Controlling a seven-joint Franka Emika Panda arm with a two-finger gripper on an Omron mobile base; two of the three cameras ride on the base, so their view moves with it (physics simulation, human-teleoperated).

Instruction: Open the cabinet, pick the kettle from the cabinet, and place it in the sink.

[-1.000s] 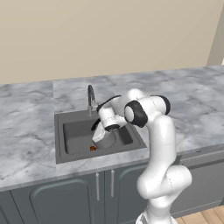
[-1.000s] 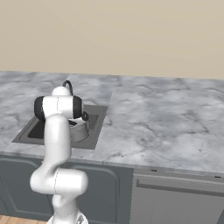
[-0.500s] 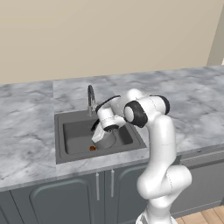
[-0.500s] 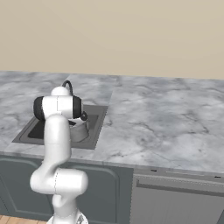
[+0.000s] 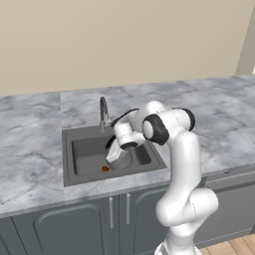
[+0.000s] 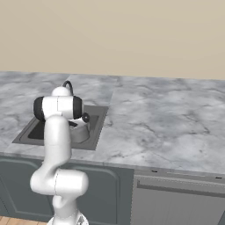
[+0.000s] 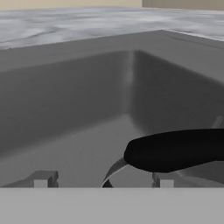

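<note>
The silver kettle [image 5: 130, 158] stands upright on the floor of the dark grey sink [image 5: 68, 152], towards its right side. It also shows in the right base view as the kettle [image 6: 79, 132], half behind my arm. My gripper [image 5: 112, 153] hangs low inside the basin, just left of the kettle. In the hand view the gripper [image 7: 103, 179] is open, and one fingertip [image 7: 41, 178] stands far from the other. The kettle's black arched handle [image 7: 175, 149] lies just ahead of them and to the right, untouched. Cabinet doors are in view below the counter.
A slim arched faucet [image 5: 103, 112] rises behind the basin. A small orange-brown object [image 5: 105, 169] sits on the sink floor. Grey marble counter [image 6: 167, 118] spreads to both sides. Base cabinet doors [image 5: 84, 224] and a dishwasher front [image 6: 176, 200] lie below.
The fingers have spread apart and let go of the kettle's handle. The kettle stays on the sink floor, and the arm has hardly moved.
</note>
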